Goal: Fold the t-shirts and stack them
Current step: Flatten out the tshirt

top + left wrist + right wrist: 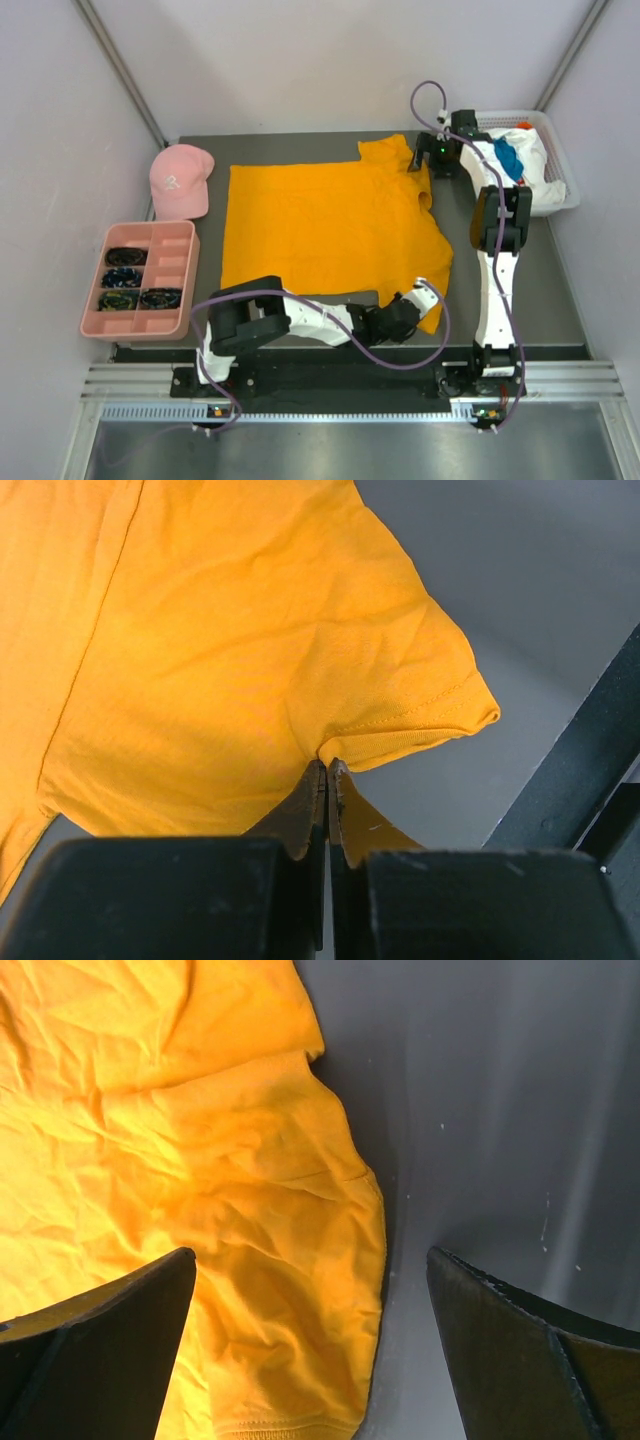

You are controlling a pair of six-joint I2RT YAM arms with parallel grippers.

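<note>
Clamped tight in left gripper (pixel 327 770) at near edge of table (pixel 550 280): one sleeve hem of orange-yellow t-shirt (pixel 320 225), otherwise spread flat mid-table.
Appears to be the very first fold, barely begun: no crease made, nothing stacked. Farther back, poised over the opposite sleeve's edge with jaws wide and gripping nothing, right gripper (pixel 311 1253); beyond, at far right corner, heaped unfolded in white basket (pixel 566 165), white t-shirt (pixel 535 160) and teal-blue t-shirt (pixel 508 155).
</note>
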